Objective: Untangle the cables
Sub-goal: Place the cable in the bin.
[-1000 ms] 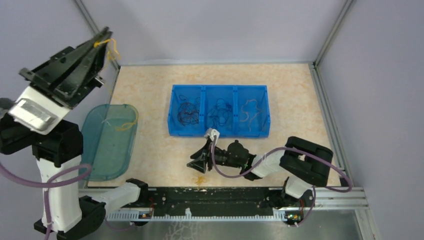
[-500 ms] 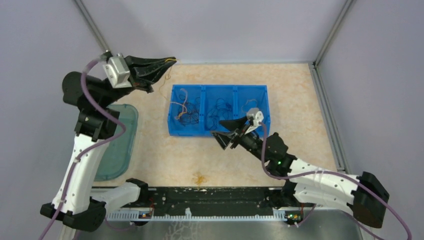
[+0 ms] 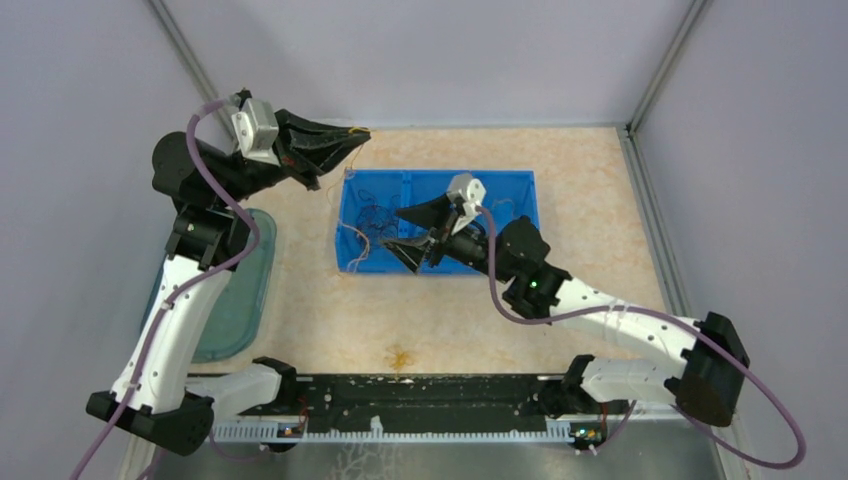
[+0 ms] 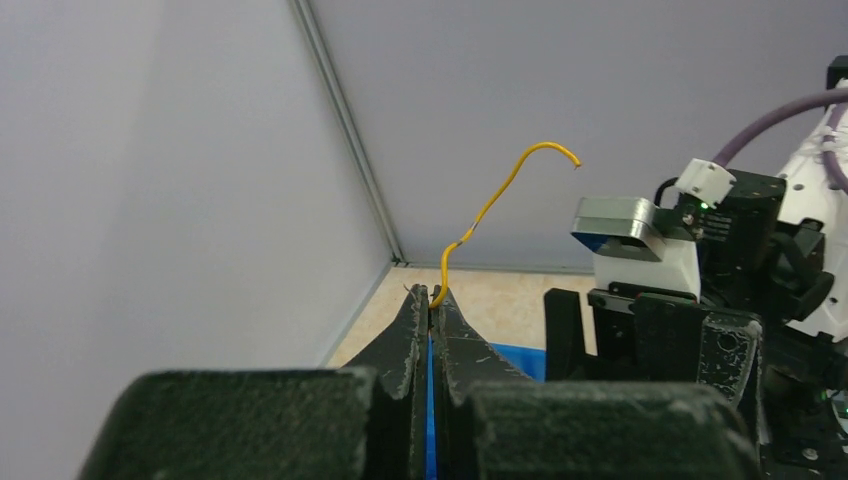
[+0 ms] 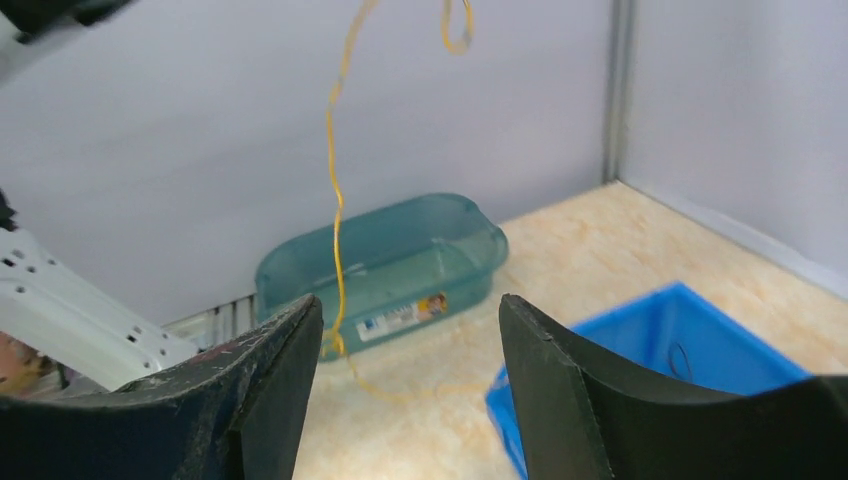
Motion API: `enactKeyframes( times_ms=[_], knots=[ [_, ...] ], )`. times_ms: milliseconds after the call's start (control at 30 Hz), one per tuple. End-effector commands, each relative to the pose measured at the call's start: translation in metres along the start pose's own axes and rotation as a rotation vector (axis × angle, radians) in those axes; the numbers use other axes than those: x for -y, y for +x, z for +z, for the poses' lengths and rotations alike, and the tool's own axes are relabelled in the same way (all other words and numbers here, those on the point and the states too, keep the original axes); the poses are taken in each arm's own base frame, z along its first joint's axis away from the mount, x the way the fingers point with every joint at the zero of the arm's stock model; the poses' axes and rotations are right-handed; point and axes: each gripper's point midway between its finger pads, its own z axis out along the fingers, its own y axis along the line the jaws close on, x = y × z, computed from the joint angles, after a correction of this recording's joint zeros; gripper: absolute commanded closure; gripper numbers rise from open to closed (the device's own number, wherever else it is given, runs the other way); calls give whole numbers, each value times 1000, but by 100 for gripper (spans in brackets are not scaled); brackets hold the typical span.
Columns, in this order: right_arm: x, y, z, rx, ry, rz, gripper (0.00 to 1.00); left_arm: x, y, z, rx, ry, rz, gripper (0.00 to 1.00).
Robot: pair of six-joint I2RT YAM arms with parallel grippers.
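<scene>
Over the 10 o'clock corner of the blue bin (image 3: 505,175), the left gripper (image 3: 352,133) is held high. Its jaws are pressed together on the end of a yellow wire (image 4: 497,195). Compared with half a second ago, it has moved a little toward 3 o'clock. The wire now hangs from it as one long thin line down to the bin's 9 o'clock compartment.

The right gripper (image 3: 393,229) was then at the bin's 6 o'clock wall. It has since travelled toward 11 o'clock and now stands above the 9 o'clock and middle compartments. Its jaws are wide apart and hold nothing. In its wrist view the hanging wire passes between the two fingers, close to the left one.

This probably means that one wire is almost drawn out of the tangle, and that the free gripper is placed to take it lower down. The other cables (image 3: 375,215) lie in the bin, and a small orange stain (image 3: 400,357) lies on the table at 6 o'clock.
</scene>
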Motion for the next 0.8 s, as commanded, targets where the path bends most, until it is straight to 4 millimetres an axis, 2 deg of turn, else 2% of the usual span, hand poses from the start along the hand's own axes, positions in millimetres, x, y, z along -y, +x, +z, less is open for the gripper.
enactKeyframes(
  times_ms=[0, 100, 200, 367, 433, 500, 600, 633, 767],
  knots=[
    [-35, -42, 31, 86, -216, -26, 34, 18, -2, -5, 0, 54, -50, 100],
    [-46, -43, 46, 86, -289, 15, 34, 23, -2, -8, 0, 61, -52, 100],
    [-55, -32, 55, 51, -357, 68, 40, 26, -2, -10, 1, 63, -47, 100],
    [-61, -11, 58, -16, -403, 122, 47, 30, -1, -12, -1, 72, -46, 100],
    [-62, -8, 57, -25, -414, 123, 49, 30, -2, -13, 1, 73, -46, 100],
    [-61, -5, 59, -36, -410, 126, 61, 31, -1, -13, -1, 74, -49, 100],
    [-53, -5, 62, -33, -366, 110, 92, 32, -2, -15, 0, 71, -51, 100],
    [-50, -8, 61, -21, -346, 104, 100, 32, -2, -16, 1, 67, -52, 100],
    [-24, -26, 53, 44, -193, 75, 100, 33, 9, -21, -21, 41, -59, 97]
  ],
)
